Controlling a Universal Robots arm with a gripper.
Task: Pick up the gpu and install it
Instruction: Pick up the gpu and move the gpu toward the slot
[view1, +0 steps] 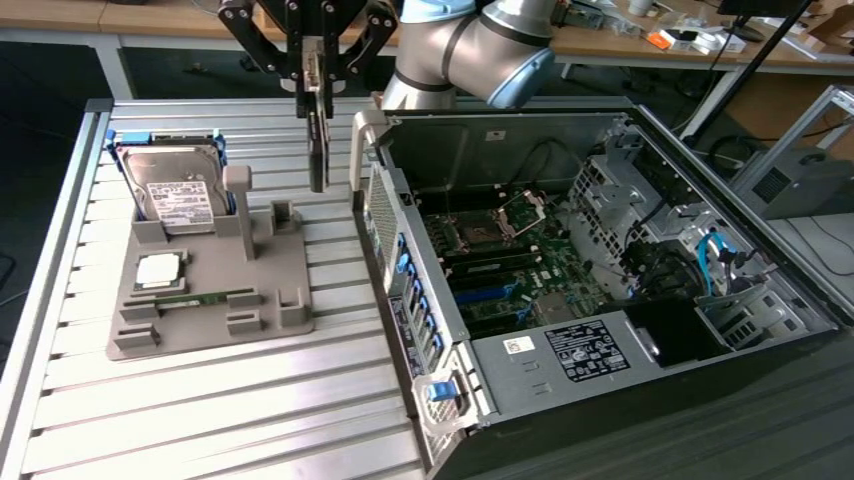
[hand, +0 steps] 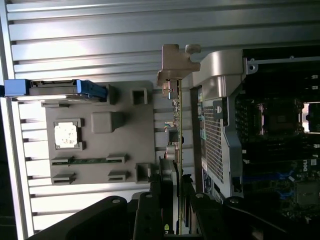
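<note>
the gripper (hand: 176, 192) is nearest the wrist camera, its dark fingers (hand: 156, 210) closed on either face of the gpu (hand: 178, 130), which shows edge-on there as a thin green line with small components along it. in the exterior view the gripper (view1: 316, 85) hangs from the arm (view1: 481, 45) with the gpu (view1: 318, 150) held upright below it, and the card's pale metal bracket (hand: 175, 62) is at the end farthest from the exterior camera.

the gpu is in the air just beside the open computer case (view1: 601, 200), on the exterior view's left of the case's perforated rear panel (view1: 387, 230). it is close to that panel but not touching it, and it is outside the case.

the case lies on its side with the motherboard (view1: 501, 250) facing up and blue cables (view1: 707, 250) in its far bay.

farther from the case than the gpu, on the exterior view's left, a grey holder (view1: 287, 300) sits on the slatted metal counter (view1: 200, 410). a silver hard drive (view1: 180, 195) with a white label and blue side rails leans in the part of the holder farthest from the exterior camera. a square processor chip (view1: 160, 268) lies flat in a pocket of the holder, and a narrow green memory stick (view1: 200, 298) lies in a slot just beside it. the holder's pockets on the side nearest the case hold nothing.
</note>
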